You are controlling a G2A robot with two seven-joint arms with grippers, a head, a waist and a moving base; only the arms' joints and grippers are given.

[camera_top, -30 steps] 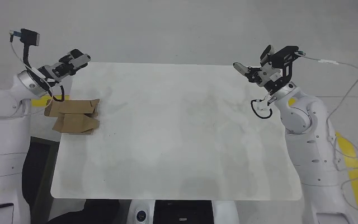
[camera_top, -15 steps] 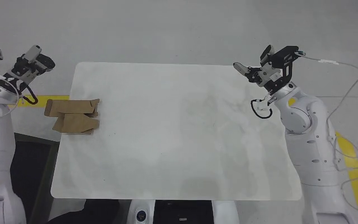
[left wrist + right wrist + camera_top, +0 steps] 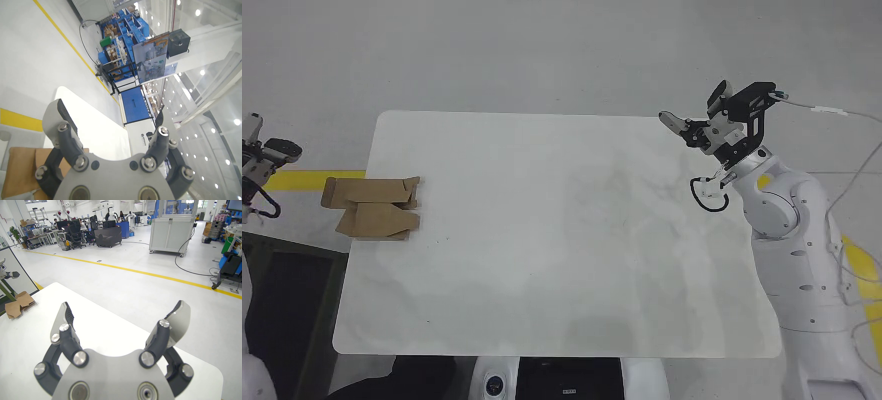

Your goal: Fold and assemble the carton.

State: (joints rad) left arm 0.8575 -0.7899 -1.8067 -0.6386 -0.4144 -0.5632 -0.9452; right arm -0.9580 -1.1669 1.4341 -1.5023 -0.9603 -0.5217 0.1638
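Note:
The carton [image 3: 372,207] is a flat, unfolded brown cardboard blank lying on the left edge of the white table [image 3: 562,260], partly overhanging it. My left gripper [image 3: 267,142] hangs off the table's left side, beyond the carton and apart from it. In the left wrist view this gripper [image 3: 109,111] is open and empty, with the carton [image 3: 20,166] below and behind its fingers. My right gripper [image 3: 692,110] is held above the table's far right corner, open and empty [image 3: 122,308]. From there the carton [image 3: 19,306] lies far across the table.
The table [image 3: 105,332] carries nothing else. A yellow floor line [image 3: 302,180] runs past the table's left side. A black cable loop [image 3: 704,195] hangs on the right arm.
My left arm has swung away from the table's far left corner to a spot well outside the left edge. The right arm and the carton have not moved.

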